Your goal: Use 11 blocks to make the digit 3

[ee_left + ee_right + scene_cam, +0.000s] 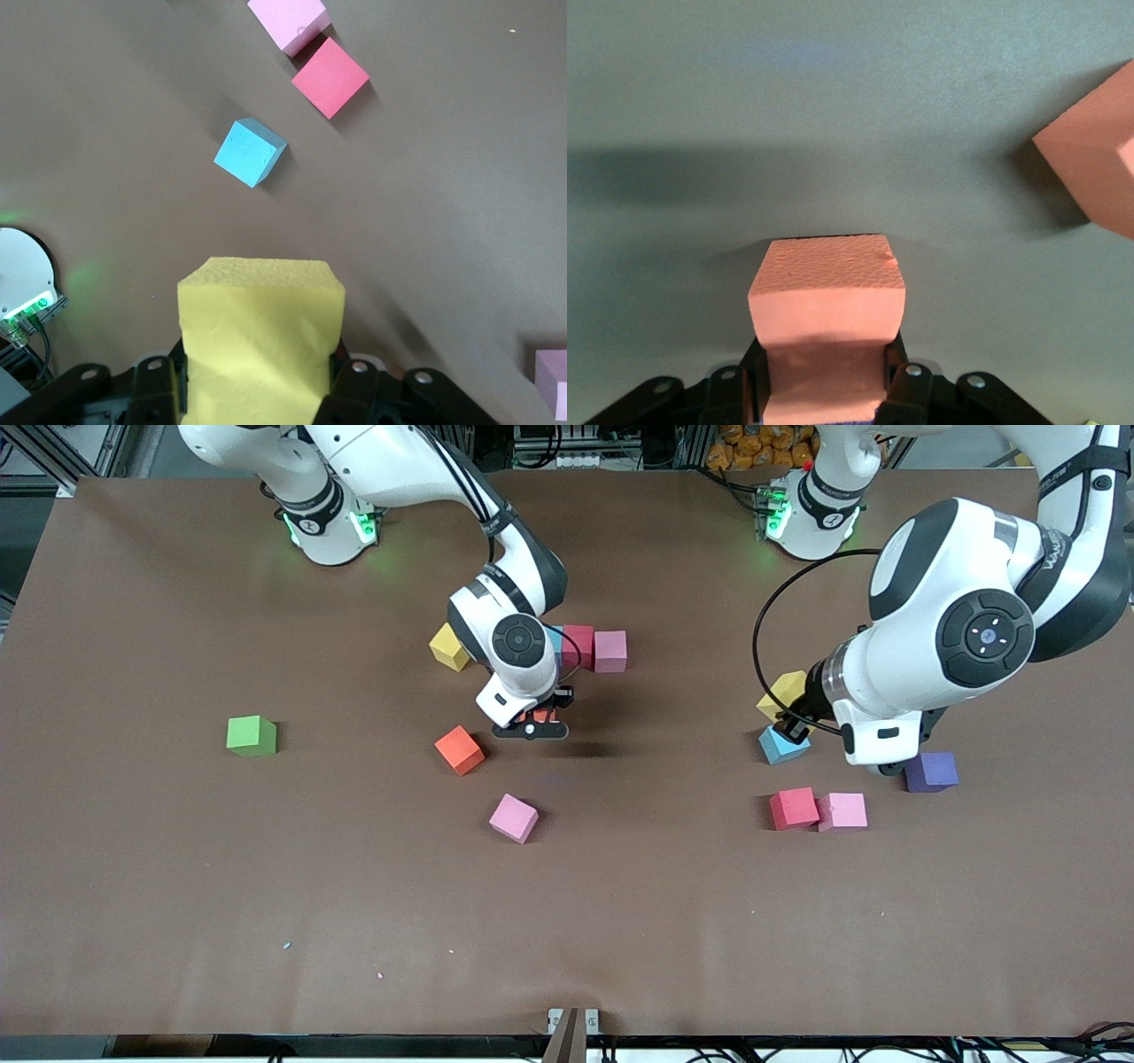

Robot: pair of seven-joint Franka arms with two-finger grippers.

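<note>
A: Since each arm is carrying a cube, how much of the digit 3 [586,646] exists?

B: Only a start, I'd judge: a red cube [578,644] and a pink cube [610,651] touch in a row near the table's [133,868] middle, with a blue one half hidden by the right arm and a yellow cube [449,646] just beside it.

A: And the end effectors?

B: The right end effector [530,722] is clamped on an orange cube [827,297], low over the table beside another orange cube [460,749]. The left end effector [793,722] grips a second yellow cube [261,341] above a blue cube [783,745].

A: What's left?

B: Most of it. A pink cube [514,817], a red-pink pair [817,810] and a purple cube [931,771] lie loose.
</note>
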